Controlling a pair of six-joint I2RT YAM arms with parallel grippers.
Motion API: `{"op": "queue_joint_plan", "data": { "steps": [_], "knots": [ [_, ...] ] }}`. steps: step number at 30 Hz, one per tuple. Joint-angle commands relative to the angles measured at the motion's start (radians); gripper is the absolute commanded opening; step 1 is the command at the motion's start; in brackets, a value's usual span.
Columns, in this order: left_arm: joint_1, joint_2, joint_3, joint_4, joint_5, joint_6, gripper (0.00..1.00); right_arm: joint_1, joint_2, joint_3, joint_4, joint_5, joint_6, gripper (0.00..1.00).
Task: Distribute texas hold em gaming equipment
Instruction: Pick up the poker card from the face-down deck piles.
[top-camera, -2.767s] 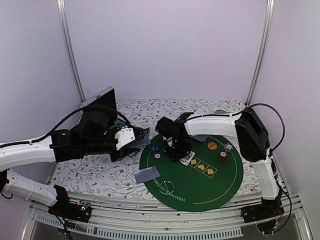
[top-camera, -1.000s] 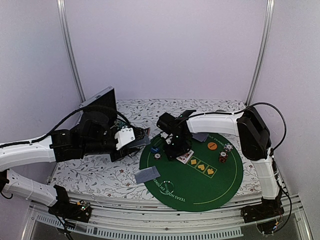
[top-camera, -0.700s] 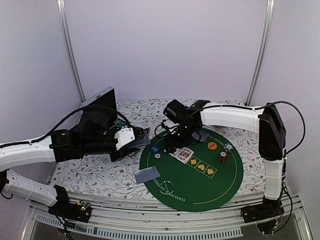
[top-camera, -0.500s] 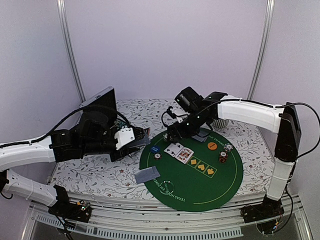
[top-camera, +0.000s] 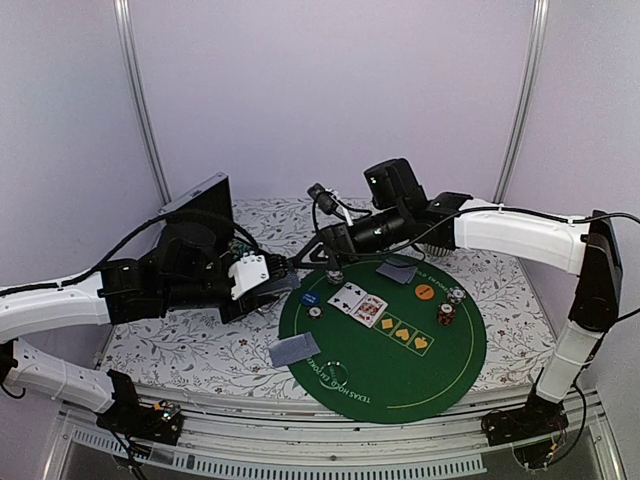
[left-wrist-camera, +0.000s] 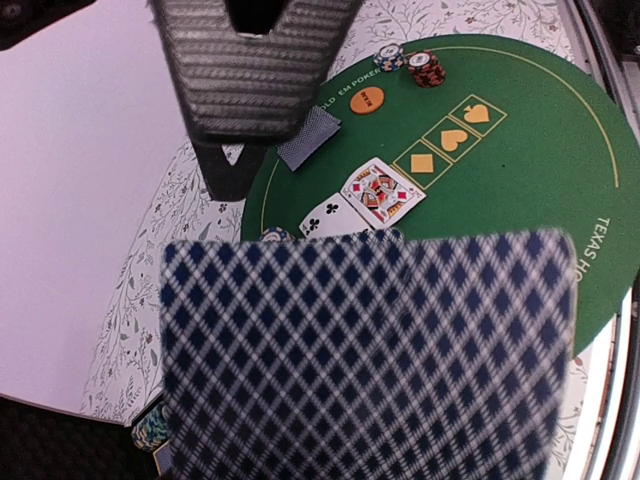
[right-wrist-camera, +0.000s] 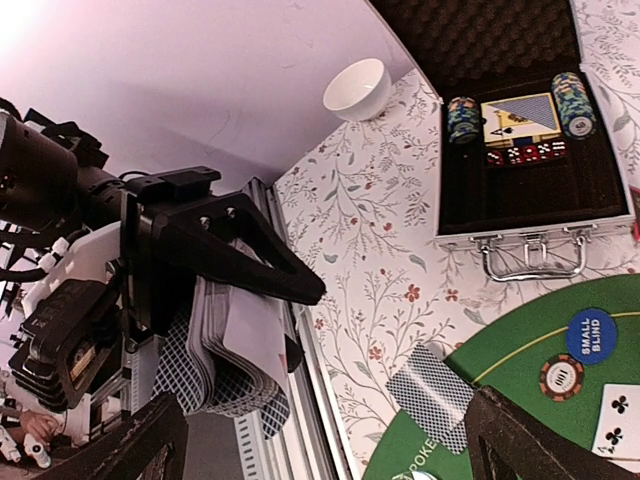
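Note:
My left gripper (top-camera: 270, 281) is shut on a deck of grey-blue-backed playing cards (left-wrist-camera: 370, 350), held over the table's left part; the deck hides its fingers in the left wrist view. My right gripper (top-camera: 304, 259) is open and empty, stretched left with its fingertips close to the deck (right-wrist-camera: 225, 345). On the round green mat (top-camera: 400, 375) lie two face-up cards (top-camera: 358, 303), two face-down cards (top-camera: 397, 270), an orange disc (top-camera: 424, 291), a blue disc (top-camera: 309, 299), a white disc (top-camera: 315, 312) and three chip stacks (top-camera: 446, 312). Two more face-down cards overlap the mat's left edge.
An open black-lined aluminium case (right-wrist-camera: 520, 150) stands at the back left, with chip stacks and cards inside. A white bowl (right-wrist-camera: 358, 88) sits beside it. The flowered tablecloth (top-camera: 200, 345) covers the table around the mat.
My right gripper left a second face-up card beside the first, opened, rose off the mat and swung left toward the deck. The left arm has stayed still.

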Motion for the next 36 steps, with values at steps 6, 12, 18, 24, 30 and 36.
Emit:
{"op": "queue_joint_plan", "data": {
  "steps": [6,12,18,24,30,36],
  "knots": [
    [0.011,-0.015,-0.007,0.017,0.009,0.005,0.43,0.051,0.073,0.01,0.173,-0.083,0.079,0.99],
    [0.011,-0.015,-0.005,0.018,0.004,0.004,0.43,0.055,0.117,0.056,0.052,0.032,0.056,0.99],
    [0.01,-0.015,-0.005,0.019,0.002,0.005,0.43,0.055,0.101,0.057,-0.009,0.06,0.022,1.0],
    [0.011,-0.012,-0.005,0.018,0.001,0.004,0.42,0.038,0.053,0.053,-0.059,0.096,-0.008,0.97],
    [0.011,-0.013,-0.005,0.019,0.002,0.004,0.42,0.039,0.034,0.064,-0.091,0.09,-0.027,0.94],
    [0.011,-0.008,-0.005,0.019,0.003,0.004,0.42,0.042,0.024,0.097,-0.088,0.013,-0.026,0.9]
  ]
}}
